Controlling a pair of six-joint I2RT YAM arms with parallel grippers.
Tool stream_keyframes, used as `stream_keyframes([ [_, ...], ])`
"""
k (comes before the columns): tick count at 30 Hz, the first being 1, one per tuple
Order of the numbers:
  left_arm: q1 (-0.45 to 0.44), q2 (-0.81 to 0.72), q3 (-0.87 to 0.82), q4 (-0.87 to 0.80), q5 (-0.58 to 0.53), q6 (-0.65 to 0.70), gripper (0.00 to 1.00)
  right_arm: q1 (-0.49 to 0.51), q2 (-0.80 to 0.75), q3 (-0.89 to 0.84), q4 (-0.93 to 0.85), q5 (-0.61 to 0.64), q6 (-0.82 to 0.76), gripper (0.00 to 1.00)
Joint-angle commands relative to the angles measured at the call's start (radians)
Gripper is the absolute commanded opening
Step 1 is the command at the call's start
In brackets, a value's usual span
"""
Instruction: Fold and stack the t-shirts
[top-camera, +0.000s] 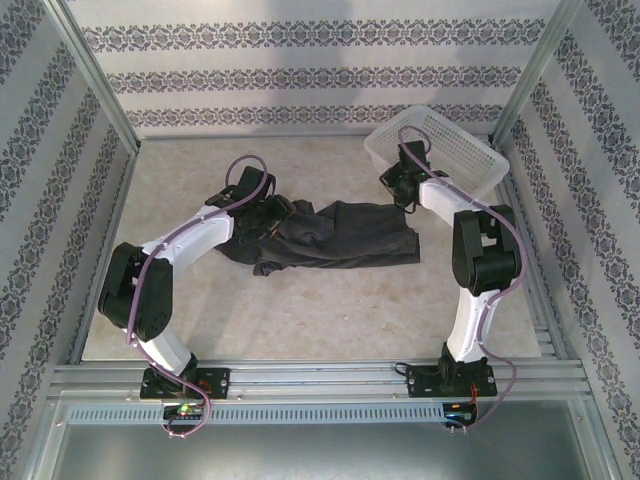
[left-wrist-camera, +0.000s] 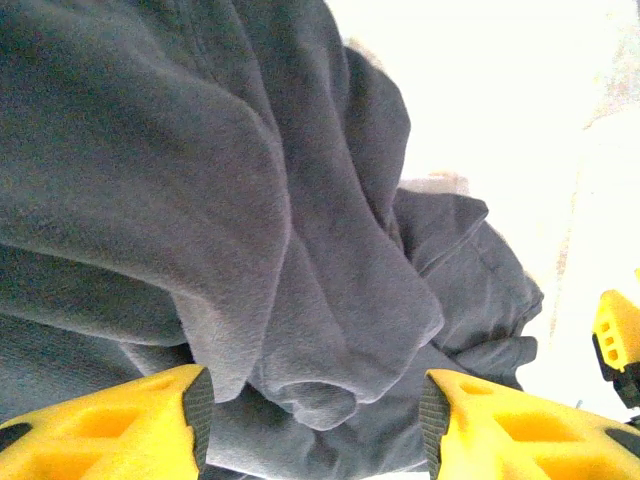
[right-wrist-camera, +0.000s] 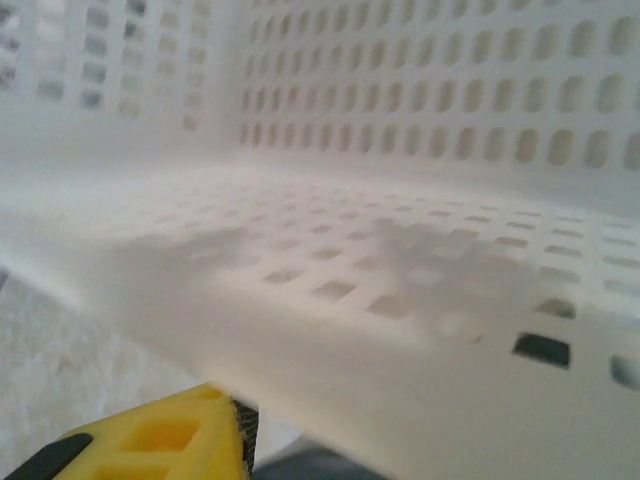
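- Charcoal-grey cloth first: the t-shirt lies in a rumpled heap around the middle of the surface, stretched out sideways and nowhere near folded.
- Progress, my guess: basically at the start. No flat spread, no fold, no stack.
- Left arm reaches in with its elbow out to the left, and the left tool sits down at the shirt's left end. Its fingers stand apart with a fold bulging between them and nothing pinched, so it looks released.
- Right arm stands tall, then bends forward to the white lattice basket at far right. The right tool sits at the basket's near-left wall, apart from the shirt. Clenched or not, I can't tell.
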Motion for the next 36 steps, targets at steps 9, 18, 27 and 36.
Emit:
stream_keyframes([
  [9, -0.004, 0.131, 0.15, -0.197, -0.087, 0.059, 0.56, 0.016, -0.114, -0.014, 0.005, -0.014, -0.077, 0.45],
  [18, 0.007, 0.274, 0.266, -0.281, -0.116, 0.151, 0.14, 0.103, -0.306, -0.226, -0.097, 0.014, -0.11, 0.57],
  [27, 0.057, 0.046, 0.165, -0.208, -0.236, 0.156, 0.0, 0.083, -0.315, -0.362, -0.179, 0.046, -0.186, 0.59],
  [36, 0.186, -0.177, -0.04, -0.017, -0.12, 0.086, 0.0, 0.088, -0.171, -0.297, -0.258, 0.015, -0.159, 0.56],
])
